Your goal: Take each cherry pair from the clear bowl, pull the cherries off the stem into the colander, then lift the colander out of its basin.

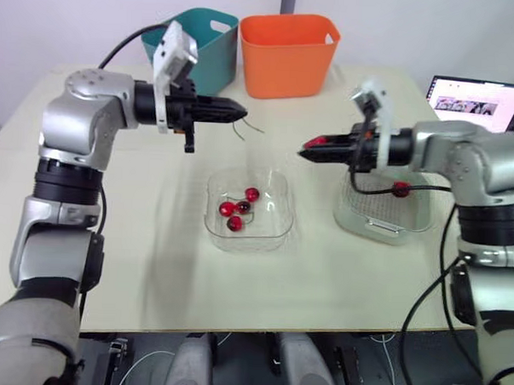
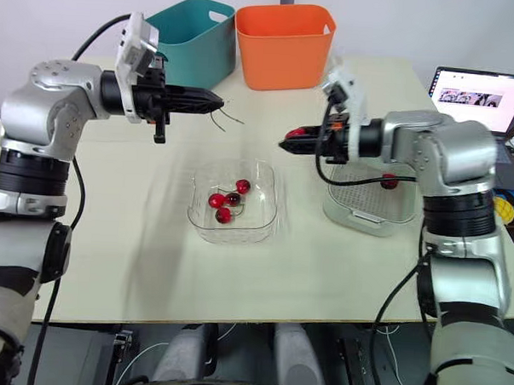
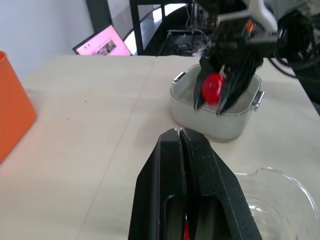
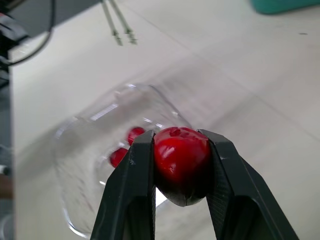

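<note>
I read this as the pulling-off step of one pair, nearly closed out. The right jaws are clamped on a single red cherry (image 4: 180, 162), one finger on each side, and I see no stem on it. They hang above the surface (image 1: 152, 256), between the clear bowl (image 1: 277, 232) and the colander (image 1: 367, 202), pointing toward the left arm. The left jaws are pressed fully together, well apart from the right ones and raised over the surface behind the bowl. The thin forked stem (image 4: 123, 22) pokes out of their tip, and both ends look bare to me.

One loose cherry (image 1: 400, 189) already lies in the colander, which sits down inside its basin (image 3: 220, 127) at my right. Several more cherries (image 1: 234, 223) lie in the clear bowl, with stems I can partly make out.

Next I would swing the right jaws back over the colander's mesh and open them only once the cherry is inside the rim. Let go where it hangs now and it would drop on the surface and roll. The left arm then needs to get rid of the stem before reaching into the bowl for another pair. Lifting the colander is a long way off yet.
</note>
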